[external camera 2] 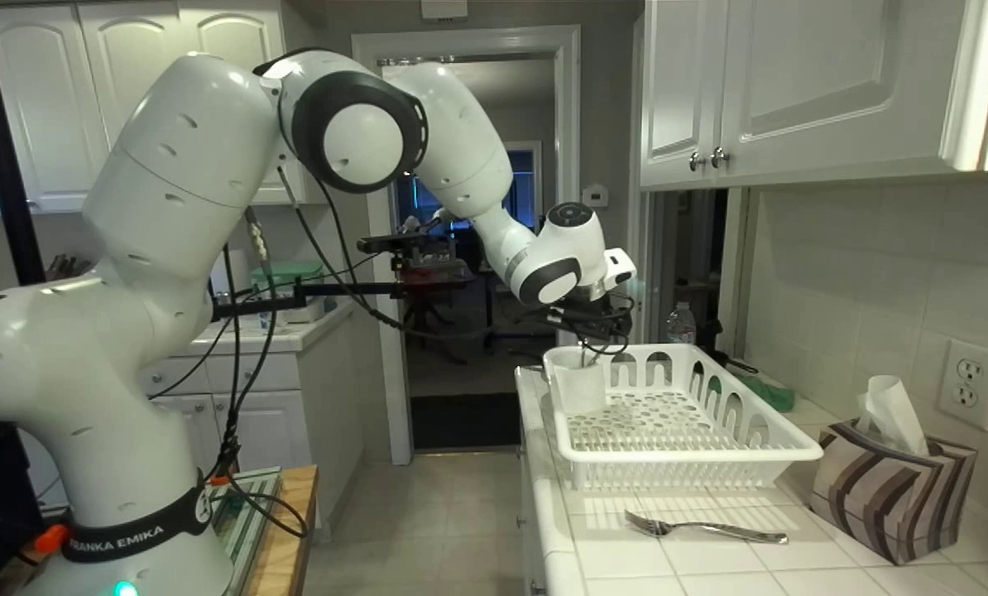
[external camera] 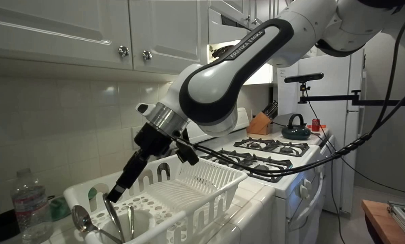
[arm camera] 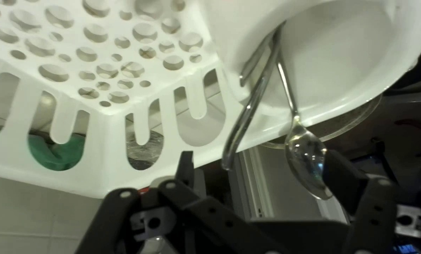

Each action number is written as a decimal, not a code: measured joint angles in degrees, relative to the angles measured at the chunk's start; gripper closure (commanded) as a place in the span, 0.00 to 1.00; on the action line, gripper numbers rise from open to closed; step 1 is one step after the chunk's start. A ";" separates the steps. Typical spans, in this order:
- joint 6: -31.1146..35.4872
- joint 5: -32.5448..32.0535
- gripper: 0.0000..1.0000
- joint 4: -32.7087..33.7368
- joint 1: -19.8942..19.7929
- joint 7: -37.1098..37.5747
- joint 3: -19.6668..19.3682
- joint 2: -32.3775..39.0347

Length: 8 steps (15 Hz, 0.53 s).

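Nearest in an exterior view, a silver metal spoon [external camera: 82, 218] leans bowl-up to the left out of a white plastic cutlery cup [arm camera: 341, 53]; beside it a longer silver utensil [arm camera: 246, 116] with a curved handle tilts upward, and a shorter silver utensil [external camera: 131, 222] stands inside. A black two-fingered gripper [arm camera: 259, 158] hangs just above the cup, its fingers spread wide, the curved handle showing between them unpinched; whether one finger touches the spoon's bowl, I cannot tell. The step in hand looks like letting go of cutlery; moving off calls for a straight lift, both fingertips missing handle and bowl. The cup's rim and the slotted wall of the white plastic dish rack [arm camera: 106, 151] crowd the fingers; roomier air lies over the rack's right part. Past the rack's far end, a silver metal fork [external camera 2: 713, 527] lies on the white-tiled counter [external camera 2: 618, 559]; farther back stands a white gas stove [external camera: 297, 176].
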 measured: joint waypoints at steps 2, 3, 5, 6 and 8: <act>-2.34 0.00 0.00 -0.02 1.09 3.06 -3.82 -3.06; -3.82 0.00 0.00 -0.04 2.05 4.92 -6.39 -4.87; -7.06 0.01 0.00 -0.07 3.99 7.78 -11.26 -8.19; -8.64 0.01 0.00 -0.09 5.17 9.05 -13.89 -9.74; -11.20 -0.01 0.00 -0.17 7.91 11.66 -19.53 -12.45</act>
